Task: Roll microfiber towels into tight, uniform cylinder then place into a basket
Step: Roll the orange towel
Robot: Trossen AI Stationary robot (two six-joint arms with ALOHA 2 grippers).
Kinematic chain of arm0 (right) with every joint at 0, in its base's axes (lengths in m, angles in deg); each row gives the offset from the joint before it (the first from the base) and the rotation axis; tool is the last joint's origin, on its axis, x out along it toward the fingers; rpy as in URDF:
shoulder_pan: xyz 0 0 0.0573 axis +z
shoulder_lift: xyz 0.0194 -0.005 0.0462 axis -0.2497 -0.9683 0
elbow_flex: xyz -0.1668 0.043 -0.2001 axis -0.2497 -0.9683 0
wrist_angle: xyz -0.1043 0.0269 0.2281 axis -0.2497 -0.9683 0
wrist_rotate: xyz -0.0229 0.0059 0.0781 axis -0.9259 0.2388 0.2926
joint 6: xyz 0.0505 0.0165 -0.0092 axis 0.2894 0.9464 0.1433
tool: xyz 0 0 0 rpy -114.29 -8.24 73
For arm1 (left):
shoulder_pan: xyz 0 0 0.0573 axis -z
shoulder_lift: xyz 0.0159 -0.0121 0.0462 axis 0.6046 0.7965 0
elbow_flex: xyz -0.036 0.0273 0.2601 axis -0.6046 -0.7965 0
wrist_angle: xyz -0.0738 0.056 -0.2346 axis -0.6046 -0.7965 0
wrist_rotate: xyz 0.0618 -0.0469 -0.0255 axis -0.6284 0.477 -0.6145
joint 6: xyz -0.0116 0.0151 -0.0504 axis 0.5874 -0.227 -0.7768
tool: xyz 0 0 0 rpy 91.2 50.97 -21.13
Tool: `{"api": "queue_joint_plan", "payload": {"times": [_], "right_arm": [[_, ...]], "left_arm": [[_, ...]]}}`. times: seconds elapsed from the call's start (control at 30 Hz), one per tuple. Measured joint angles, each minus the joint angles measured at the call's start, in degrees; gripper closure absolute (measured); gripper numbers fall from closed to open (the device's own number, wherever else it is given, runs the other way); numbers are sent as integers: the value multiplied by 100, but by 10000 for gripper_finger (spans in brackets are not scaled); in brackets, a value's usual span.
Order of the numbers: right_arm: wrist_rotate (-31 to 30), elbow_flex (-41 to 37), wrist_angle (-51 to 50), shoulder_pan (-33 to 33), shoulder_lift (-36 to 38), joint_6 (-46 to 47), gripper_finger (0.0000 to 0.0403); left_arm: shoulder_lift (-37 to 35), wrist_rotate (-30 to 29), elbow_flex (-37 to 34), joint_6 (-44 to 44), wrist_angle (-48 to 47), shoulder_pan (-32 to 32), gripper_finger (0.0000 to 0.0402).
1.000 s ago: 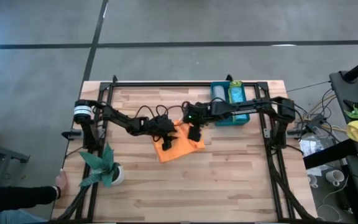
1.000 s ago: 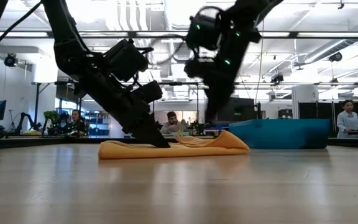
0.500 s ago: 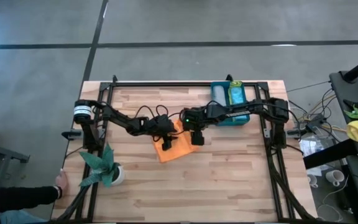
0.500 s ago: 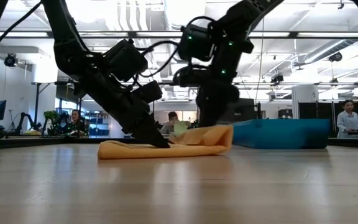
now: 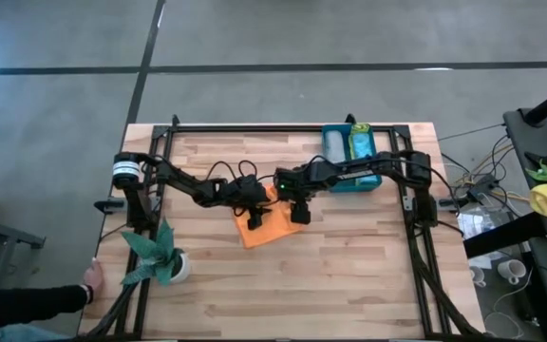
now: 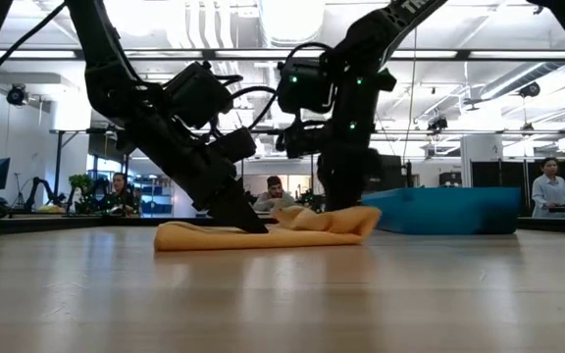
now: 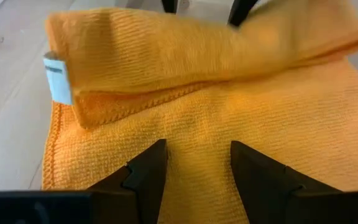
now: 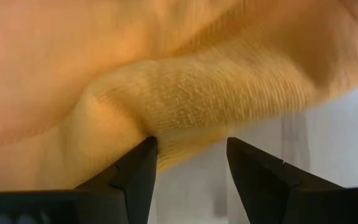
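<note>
1. The left gripper (image 7: pixel 194 171) presses its tips down on the flat part of the orange towel (image 5: pixel 269 226). Its fingers (image 7: pixel 145 177) stand apart with only flat cloth between them, so it pins the towel and clamps nothing.
2. Just ahead of the left gripper lies the rolled-over fold of the towel, with a white tag (image 7: pixel 56 78) at one end.
3. On the far side of that fold the right gripper (image 8: pixel 188 165) works at the towel's edge. Its fingers are apart, one touching the bulge of cloth; a grip cannot be told.
4. The step in hand looks like rolling: the first turn is made and much cloth is still flat.
5. The next move likely calls for the right gripper to push the roll toward the left one.
6. Beyond the right gripper, the basket (image 5: pixel 369 180) already holds two rolls.
</note>
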Motion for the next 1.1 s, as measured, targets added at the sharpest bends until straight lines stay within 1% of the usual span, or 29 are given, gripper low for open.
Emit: {"api": "queue_joint_plan", "payload": {"times": [0.07,0.2,0.33,0.4,0.47,0.57,0.67,0.83,0.97,1.1], "right_arm": [[1,31,-146,0,147,-38,212],[0,59,-70,1,484,-135,212],[1,2,208,2,517,-387,216],[20,-50,419,2,387,-429,219],[120,-99,427,0,183,-446,222],[443,-112,581,5,-104,-581,227],[759,-78,841,33,-232,-627,231],[673,-1,812,-4,-278,-309,232],[600,35,723,-63,-80,-189,232],[573,128,1174,-112,110,-188,232]], "left_arm": [[0,-1,0,0,0,0,237],[0,0,0,0,0,0,237],[0,-2,-1,2,0,0,237],[0,-2,-2,2,0,0,237],[0,0,-2,2,-4,0,237],[0,0,-2,3,-4,0,237],[0,0,0,6,-6,-2,237],[0,3,0,4,-7,-2,237],[0,0,-2,2,-6,-2,237],[0,7,-3,2,-4,-2,237]]}}
